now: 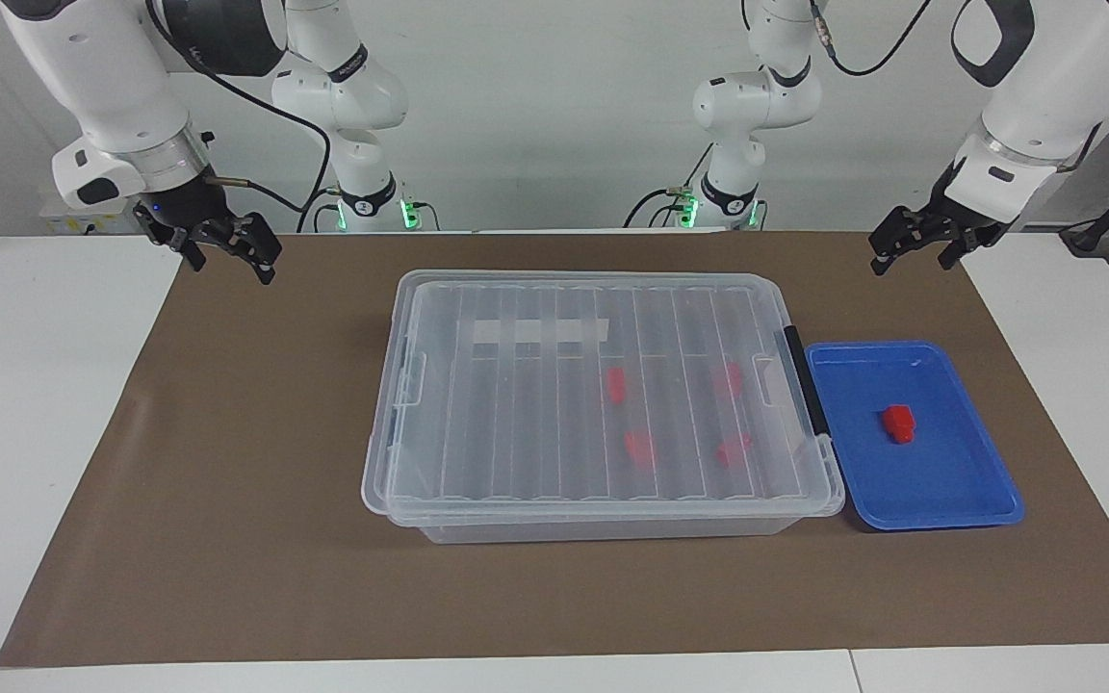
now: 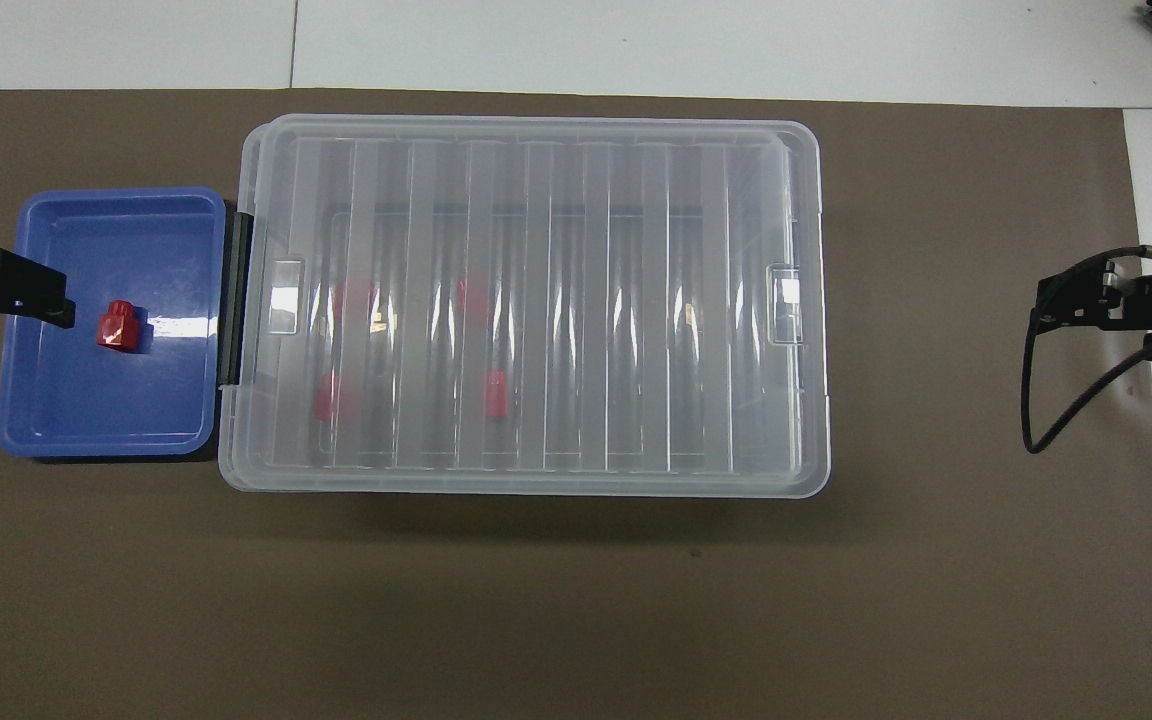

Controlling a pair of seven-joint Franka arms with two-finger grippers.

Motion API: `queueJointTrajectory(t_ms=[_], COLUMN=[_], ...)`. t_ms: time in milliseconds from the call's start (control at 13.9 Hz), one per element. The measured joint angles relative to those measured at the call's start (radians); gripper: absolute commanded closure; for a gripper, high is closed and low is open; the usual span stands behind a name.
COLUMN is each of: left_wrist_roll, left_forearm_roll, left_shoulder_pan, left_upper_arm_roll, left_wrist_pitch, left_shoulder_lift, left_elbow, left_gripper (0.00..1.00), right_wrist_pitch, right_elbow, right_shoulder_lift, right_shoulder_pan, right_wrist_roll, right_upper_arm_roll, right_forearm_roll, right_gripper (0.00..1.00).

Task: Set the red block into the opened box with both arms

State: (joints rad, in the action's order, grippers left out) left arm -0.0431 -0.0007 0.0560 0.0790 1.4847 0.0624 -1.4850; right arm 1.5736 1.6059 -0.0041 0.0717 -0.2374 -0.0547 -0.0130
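Note:
The box [image 1: 603, 404] [image 2: 526, 300] lies in the middle of the brown mat with its ribbed clear lid on. Several red blocks [image 1: 617, 383] [image 2: 496, 392] show dimly through the lid. One more red block [image 1: 898, 424] [image 2: 118, 327] lies in the shallow blue tray [image 1: 959, 500] [image 2: 66, 430], which stands against the box at the left arm's end. My left gripper [image 1: 913, 262] [image 2: 36, 295] hangs open and empty over the mat's edge at that end. At the right arm's end, my right gripper [image 1: 233, 269] [image 2: 1061, 300] also hangs open and empty above the mat.
A black latch [image 1: 805, 385] [image 2: 234, 300] runs along the box's end beside the tray. The brown mat [image 1: 227, 481] covers most of the white table. A black cable [image 2: 1076, 400] loops down from the right gripper.

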Motion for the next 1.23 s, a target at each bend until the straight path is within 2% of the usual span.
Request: queueJointTrajectory(t_ms=[432, 649, 865, 1225], left_wrist_roll=[0.0, 0.0, 0.0, 0.0], left_forearm_roll=[0.0, 0.0, 0.0, 0.0], left_shoulder_pan=[0.0, 0.0, 0.0, 0.0], left_upper_arm_roll=[0.0, 0.0, 0.0, 0.0], left_wrist_pitch=[0.0, 0.0, 0.0, 0.0], left_shoulder_lift=[0.0, 0.0, 0.0, 0.0], left_elbow=[0.0, 0.0, 0.0, 0.0], left_gripper=[0.0, 0.0, 0.0, 0.0], right_wrist_pitch=[0.022, 0.153, 0.281, 0.444], right_elbow=[0.009, 0.07, 0.121, 0.144], right_shoulder_lift=[-0.001, -0.006, 0.007, 0.099], right_shoulder_pan=[0.0, -0.007, -0.059, -0.161], right_wrist_roll=[0.0, 0.0, -0.003, -0.03], right_upper_arm_roll=[0.0, -0.001, -0.003, -0.005], right_forearm_roll=[0.0, 0.001, 0.002, 0.002], right_gripper=[0.0, 0.0, 0.0, 0.0])
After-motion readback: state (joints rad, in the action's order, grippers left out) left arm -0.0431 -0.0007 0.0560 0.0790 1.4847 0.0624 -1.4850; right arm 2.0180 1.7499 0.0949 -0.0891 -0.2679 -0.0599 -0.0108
